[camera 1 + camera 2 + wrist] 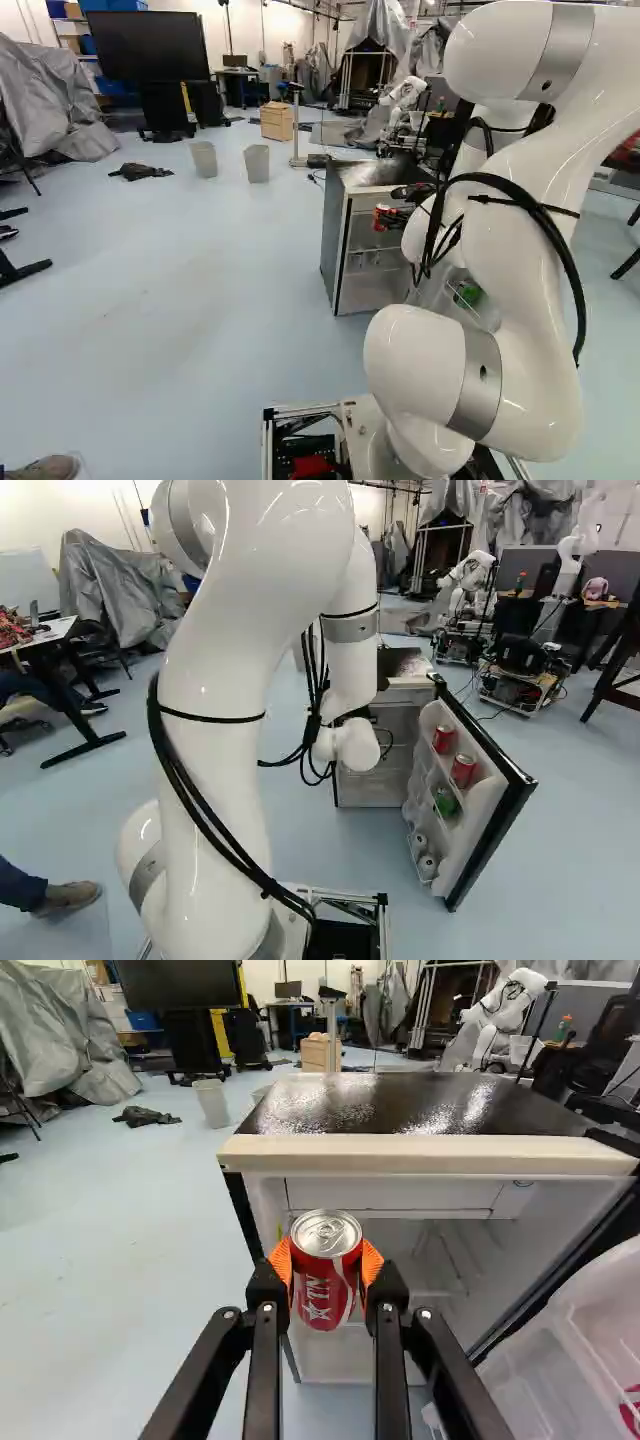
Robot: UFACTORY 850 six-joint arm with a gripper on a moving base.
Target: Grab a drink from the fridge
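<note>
Wrist view: jaws closed on the red soda can, orange pads of the gripper pressing both sides; can lid-up, against the opening of the mini fridge. Step in hand judged as withdrawal: hold pressure steady without denting the thin wall, keep the can level, draw straight back before turning. Left base view: can right of centre, by the upper part of the fridge front; back off well clear of the cabinet edge before any swing. The arm covers much of the door side; exact gap between can and opening hard to judge. Right base view: door stands open right of centre, its loaded shelves a snag risk for elbow or wrist. Gripper and held can hidden behind the arm; clearance there cannot be read.
</note>
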